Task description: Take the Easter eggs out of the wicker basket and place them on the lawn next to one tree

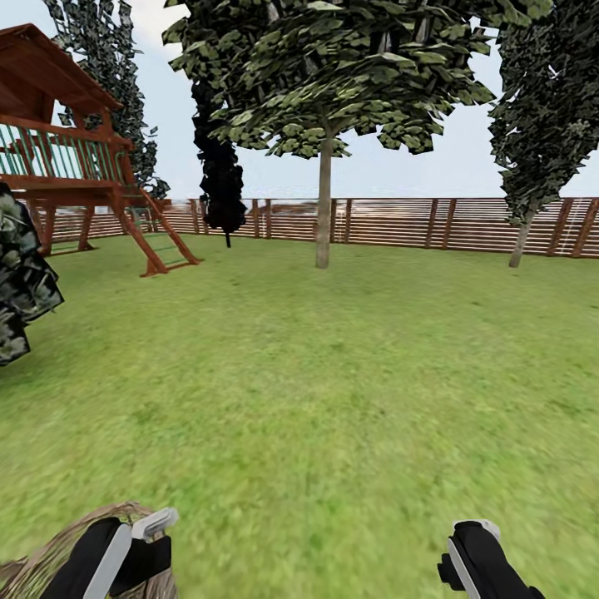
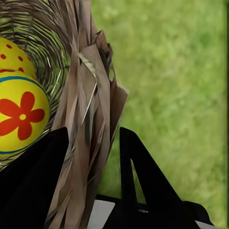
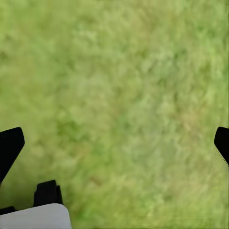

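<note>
The wicker basket (image 1: 46, 553) sits at the lower left corner of the head view. My left gripper (image 1: 137, 545) is shut on its rim. In the left wrist view one black finger (image 2: 33, 176) is inside the basket wall (image 2: 90, 100) and the other is outside it. Two yellow Easter eggs lie inside: one with a red flower (image 2: 21, 119), one with red dots (image 2: 12, 57). A third egg is hidden. My right gripper (image 1: 472, 559) hangs open over bare lawn (image 3: 119, 95). A tall tree with a bare trunk (image 1: 324, 208) stands far ahead on the lawn (image 1: 333, 374).
A red wooden playset (image 1: 75, 158) stands at the far left, with a dark cypress (image 1: 220, 183) beside it. A slatted fence (image 1: 416, 220) closes the back. Another tree (image 1: 522, 233) is at the far right. Dark foliage (image 1: 21, 283) juts in at the left edge.
</note>
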Controlling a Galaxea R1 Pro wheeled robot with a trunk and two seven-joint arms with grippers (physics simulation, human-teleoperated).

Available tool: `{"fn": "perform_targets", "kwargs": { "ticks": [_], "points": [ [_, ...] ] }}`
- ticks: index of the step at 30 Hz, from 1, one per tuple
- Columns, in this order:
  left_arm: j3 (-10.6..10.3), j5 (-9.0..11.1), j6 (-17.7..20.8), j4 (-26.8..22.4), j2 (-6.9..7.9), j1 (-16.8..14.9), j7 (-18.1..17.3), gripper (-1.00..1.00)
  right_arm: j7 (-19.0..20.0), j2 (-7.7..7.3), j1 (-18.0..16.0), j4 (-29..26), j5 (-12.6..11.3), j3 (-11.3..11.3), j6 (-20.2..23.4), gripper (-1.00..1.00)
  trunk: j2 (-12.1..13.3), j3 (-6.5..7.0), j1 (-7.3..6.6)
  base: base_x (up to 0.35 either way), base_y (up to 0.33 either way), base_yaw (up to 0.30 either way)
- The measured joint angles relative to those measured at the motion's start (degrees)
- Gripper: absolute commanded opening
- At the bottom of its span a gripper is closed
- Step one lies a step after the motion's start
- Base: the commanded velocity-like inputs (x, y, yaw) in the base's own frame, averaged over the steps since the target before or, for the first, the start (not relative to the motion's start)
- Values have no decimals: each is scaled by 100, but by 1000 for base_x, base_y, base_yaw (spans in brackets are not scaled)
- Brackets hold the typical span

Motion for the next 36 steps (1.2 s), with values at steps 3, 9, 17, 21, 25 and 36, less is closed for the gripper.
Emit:
{"fn": "perform_targets", "kwargs": {
  "ticks": [3,9,17,21,25,36],
  "points": [
    [-4,-3,0,0,0,-2,4,-100,-2,0,0,3,-1,0,-2,100,0,0,0,309,-97,0],
    [-5,-9,0,9,0,-3,-2,-100,-1,0,0,0,-1,0,0,100,0,0,0,311,-91,0],
    [-5,-11,0,9,0,-3,1,-100,-1,0,0,4,0,0,3,100,0,0,0,314,-84,0],
    [-5,-9,0,9,0,-2,1,-100,0,0,0,5,-1,0,3,100,0,0,0,315,-83,0],
    [-5,-15,1,9,-3,-2,4,-100,-2,-2,0,4,2,0,0,100,0,0,0,315,-83,0],
    [-7,-3,0,9,-6,1,4,-100,1,-5,0,4,-3,0,-2,100,0,0,0,316,-81,0]
  ]
}}
